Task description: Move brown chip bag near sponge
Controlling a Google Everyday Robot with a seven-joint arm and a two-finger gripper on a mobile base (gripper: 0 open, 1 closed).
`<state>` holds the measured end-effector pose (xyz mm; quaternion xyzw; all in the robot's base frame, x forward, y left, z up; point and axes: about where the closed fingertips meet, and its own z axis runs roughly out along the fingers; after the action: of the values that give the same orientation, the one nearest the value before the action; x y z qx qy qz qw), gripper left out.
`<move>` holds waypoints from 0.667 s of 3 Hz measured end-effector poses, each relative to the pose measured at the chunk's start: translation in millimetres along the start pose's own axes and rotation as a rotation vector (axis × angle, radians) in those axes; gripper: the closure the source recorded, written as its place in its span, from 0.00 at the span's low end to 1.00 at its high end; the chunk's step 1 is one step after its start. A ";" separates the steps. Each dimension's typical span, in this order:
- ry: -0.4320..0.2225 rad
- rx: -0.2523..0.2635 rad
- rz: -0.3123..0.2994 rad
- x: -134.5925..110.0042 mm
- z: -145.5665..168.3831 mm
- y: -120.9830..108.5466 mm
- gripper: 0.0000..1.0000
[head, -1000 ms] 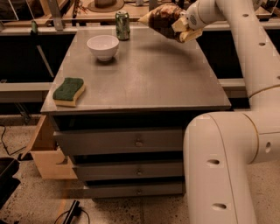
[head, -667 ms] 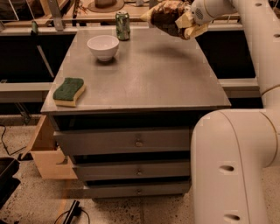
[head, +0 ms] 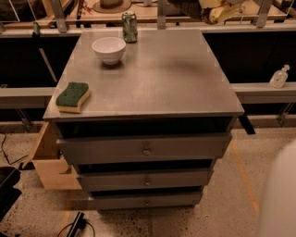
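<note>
The end of the robot's arm shows, reaching in at the top edge above the far right of the metal cabinet top. The gripper hangs there in the air, its pale yellow fingers pinched on the brown chip bag, which juts out just left of the jaws, clear of the surface. The green can and white bowl sit well left of the jaws. The sponge lies far down and left of them, at the near left corner.
</note>
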<state>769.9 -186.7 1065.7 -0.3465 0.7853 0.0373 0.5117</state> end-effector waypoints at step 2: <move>-0.027 -0.096 0.024 20.8 -44.6 78.8 1.00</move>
<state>684.4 -156.0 1046.2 -0.3608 0.7795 0.0856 0.5048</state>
